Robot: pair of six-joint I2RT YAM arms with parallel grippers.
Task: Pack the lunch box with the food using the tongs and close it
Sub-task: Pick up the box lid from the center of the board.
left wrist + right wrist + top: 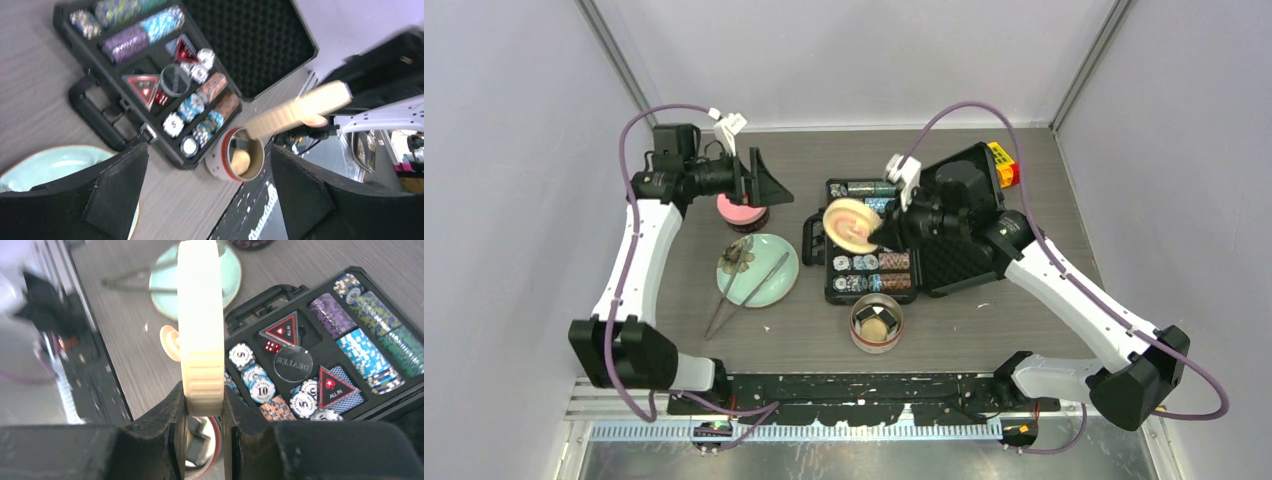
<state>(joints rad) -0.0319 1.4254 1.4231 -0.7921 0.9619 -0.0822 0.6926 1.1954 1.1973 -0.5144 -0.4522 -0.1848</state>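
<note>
Clamping the cream lid [201, 325] edge-on, right gripper [204, 401] must hand it to the left one; left gripper [207, 192] gapes

Inventory of the scene, by kind.
Two tubs: a pink-lidded tub [742, 212] just behind the single plate [774, 285] and an open tub [876, 322] to the plate's right; one cream lid [850, 225]; one pair of tongs [749, 293]; one chip case [954, 268].

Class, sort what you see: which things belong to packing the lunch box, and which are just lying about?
Job in hand: tongs, food pieces, pink-lidded tub, open tub, cream lid clamped between the right fingers.
Lying about: poker chip case, yellow-and-red box.
</note>
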